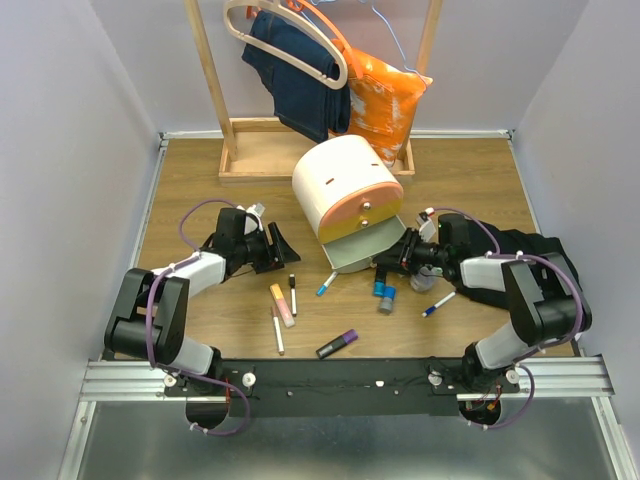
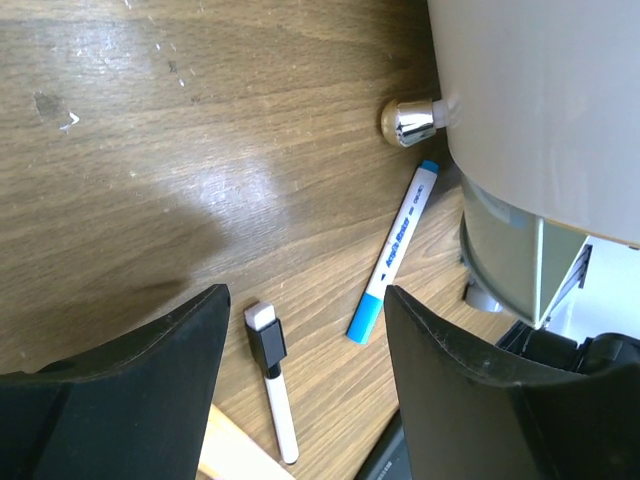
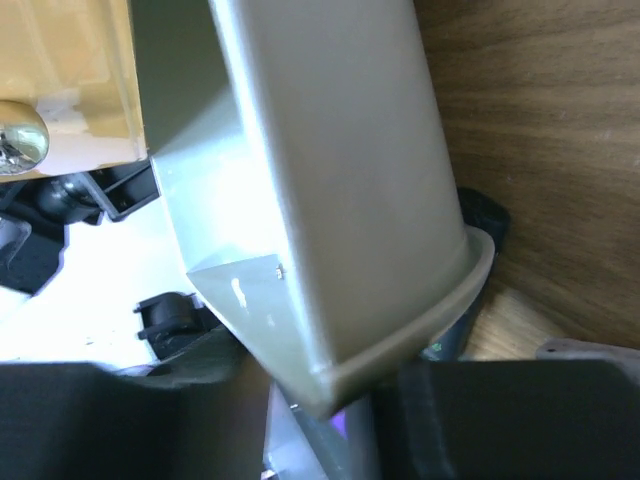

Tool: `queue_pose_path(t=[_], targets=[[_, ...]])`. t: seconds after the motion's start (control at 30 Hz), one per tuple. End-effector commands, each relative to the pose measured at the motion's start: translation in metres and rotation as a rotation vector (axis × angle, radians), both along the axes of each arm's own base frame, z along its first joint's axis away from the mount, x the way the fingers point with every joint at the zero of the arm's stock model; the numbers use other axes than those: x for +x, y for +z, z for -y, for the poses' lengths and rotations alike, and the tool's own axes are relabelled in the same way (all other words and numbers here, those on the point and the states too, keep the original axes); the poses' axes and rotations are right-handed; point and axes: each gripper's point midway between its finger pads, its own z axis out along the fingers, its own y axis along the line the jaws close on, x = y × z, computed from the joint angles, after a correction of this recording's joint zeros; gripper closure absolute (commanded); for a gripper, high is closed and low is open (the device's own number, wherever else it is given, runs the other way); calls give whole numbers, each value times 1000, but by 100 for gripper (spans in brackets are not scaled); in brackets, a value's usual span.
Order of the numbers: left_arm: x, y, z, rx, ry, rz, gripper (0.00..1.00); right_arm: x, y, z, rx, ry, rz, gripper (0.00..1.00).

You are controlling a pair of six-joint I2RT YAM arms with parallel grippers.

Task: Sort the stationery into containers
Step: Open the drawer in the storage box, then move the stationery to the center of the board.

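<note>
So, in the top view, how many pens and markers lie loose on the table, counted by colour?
White pens with blue cap: 2
Short blue-topped pieces: 2
White pen with black cap: 1
Slim white pen: 1
Orange-pink marker: 1
Black and purple marker: 1
Total: 8; one blurred grey thing is not counted.

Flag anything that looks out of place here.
The cabinet sits skewed on the table, its bottom drawer pulled out and apparently empty, while pens lie scattered loose in front of it.
</note>
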Motion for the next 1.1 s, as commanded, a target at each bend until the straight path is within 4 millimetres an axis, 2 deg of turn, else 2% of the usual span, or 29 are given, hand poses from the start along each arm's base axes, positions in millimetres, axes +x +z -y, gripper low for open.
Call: queue_pose_path(t=[0.0, 0.03, 0.1, 0.13, 0.17, 0.2, 0.23, 0.27, 0.33, 0.37, 0.43, 0.47, 0.5, 0.6, 0.67, 0.8, 0.83, 0.9, 0.97, 1.07], targets=[[-1, -1, -6, 28, 4, 20, 28, -5, -2, 6, -62, 5, 28, 57], [-1, 0, -5, 26, 1, 22, 28, -4, 8, 6, -58, 11, 57, 50], [1, 5, -5, 24, -3, 33, 27, -11, 12, 7, -80, 47, 49, 43], [2, 8, -4, 22, -7, 40, 27, -7, 27, 5, -82, 66, 87, 39], [2, 11, -4, 23, -13, 48, 27, -9, 31, 6, -94, 81, 89, 38], [4, 16, -3, 20, -15, 59, 27, -19, 28, 9, -126, 114, 64, 38], [4, 18, -4, 22, -16, 66, 26, -20, 35, 10, -136, 130, 80, 37], [5, 24, -4, 20, -17, 84, 26, -18, 52, 10, -139, 136, 133, 37], [5, 30, -4, 22, -24, 107, 25, -23, 60, 14, -174, 159, 157, 36], [3, 35, -5, 21, -25, 121, 25, -20, 75, 15, -184, 158, 204, 36], [1, 36, -8, 23, -19, 130, 23, -25, 74, 23, -246, 170, 196, 36], [0, 42, -9, 21, -19, 154, 23, -21, 85, 24, -269, 174, 227, 36], [-1, 43, -12, 22, -16, 162, 23, -28, 83, 29, -305, 207, 222, 36], [-7, 50, -17, 38, -36, 202, 21, -28, 97, 41, -402, 244, 305, 36], [-6, 56, -23, 56, -49, 251, 21, -24, 98, 53, -486, 234, 350, 36], [-6, 69, -29, 115, -110, 353, 18, -14, 123, 52, -485, 244, 501, 37], [-5, 72, -30, 128, -121, 368, 18, -6, 130, 56, -521, 240, 529, 37], [-7, 78, -33, 159, -152, 401, 17, -6, 131, 63, -593, 331, 607, 36], [-11, 83, -33, 164, -182, 420, 16, -7, 143, 64, -629, 434, 715, 36], [-13, 90, -32, 166, -200, 463, 13, -24, 137, 69, -684, 650, 859, 36]])
